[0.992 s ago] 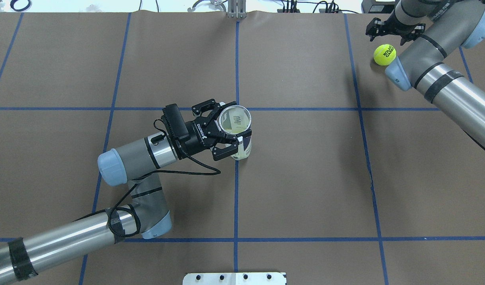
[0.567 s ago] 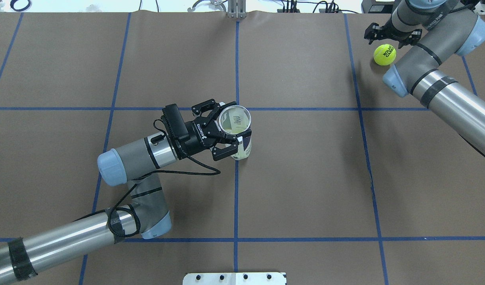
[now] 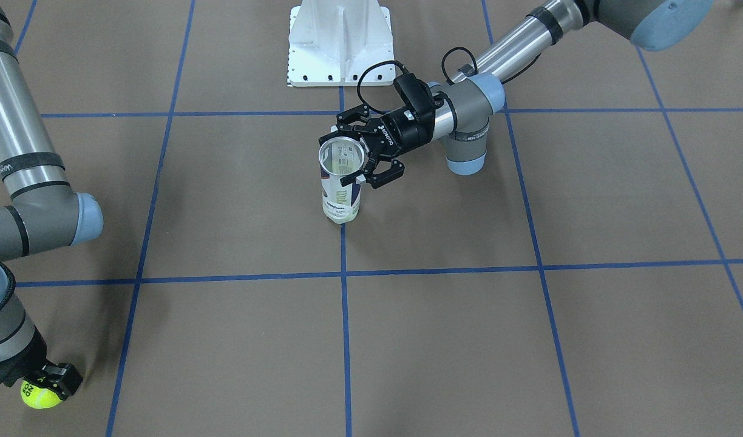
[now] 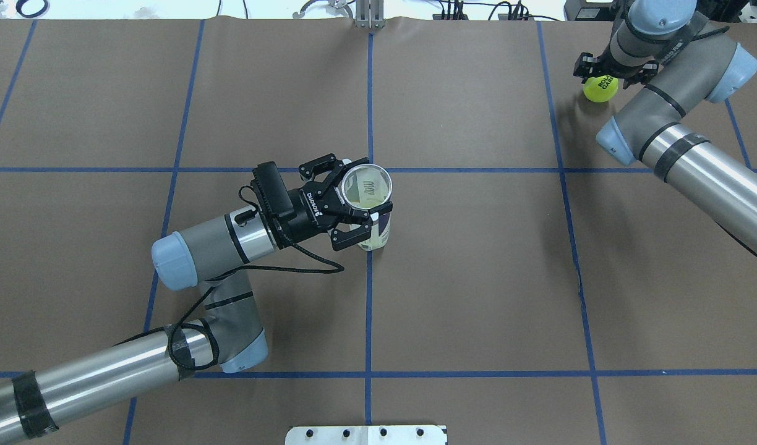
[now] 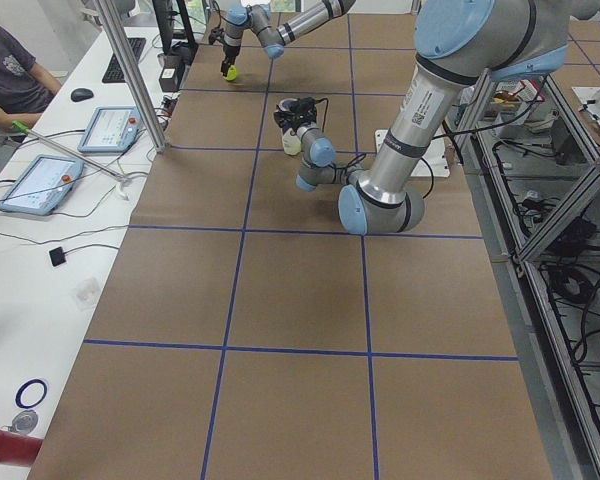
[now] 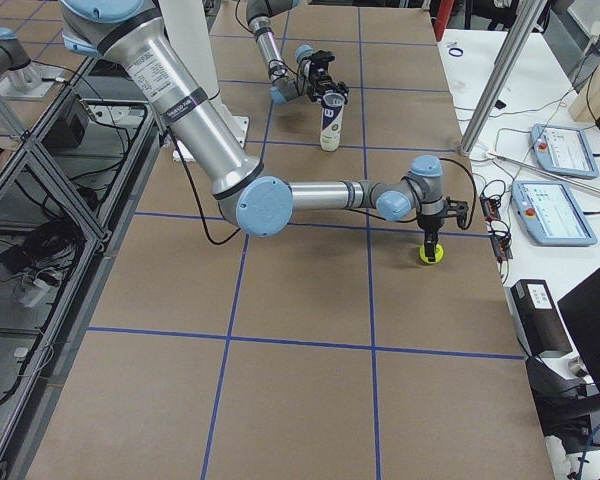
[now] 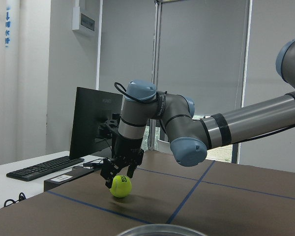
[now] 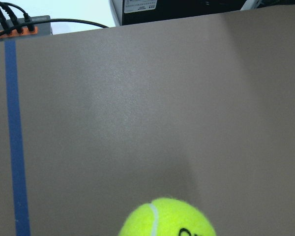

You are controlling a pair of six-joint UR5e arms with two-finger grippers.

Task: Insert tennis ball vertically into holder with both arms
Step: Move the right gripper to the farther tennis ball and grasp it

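Left pincer (image 4: 356,199) is clamping the thin, crushable holder (image 3: 341,200) upright mid-tabletop (image 4: 477,278). Right pincer (image 7: 120,173) is hovering open over the tennis ball (image 7: 121,187) at the far corner. The ball is likely light, fuzzy and springy, so I am targeting its equator.

In your right wrist view the tennis ball (image 8: 167,219) is cut off by the bottom edge, so only its top and a scrap of black lettering show. Your left wrist view catches just a blurred sliver of the holder (image 7: 160,229) rim at the bottom edge. Overhead, the right gripper (image 4: 613,70) and its wrist cover part of the ball, and you cannot tell whether the fingers touch it. The left gripper (image 4: 356,203) hides part of the holder's side. The white pedestal base (image 4: 366,434) is cropped by the frame.
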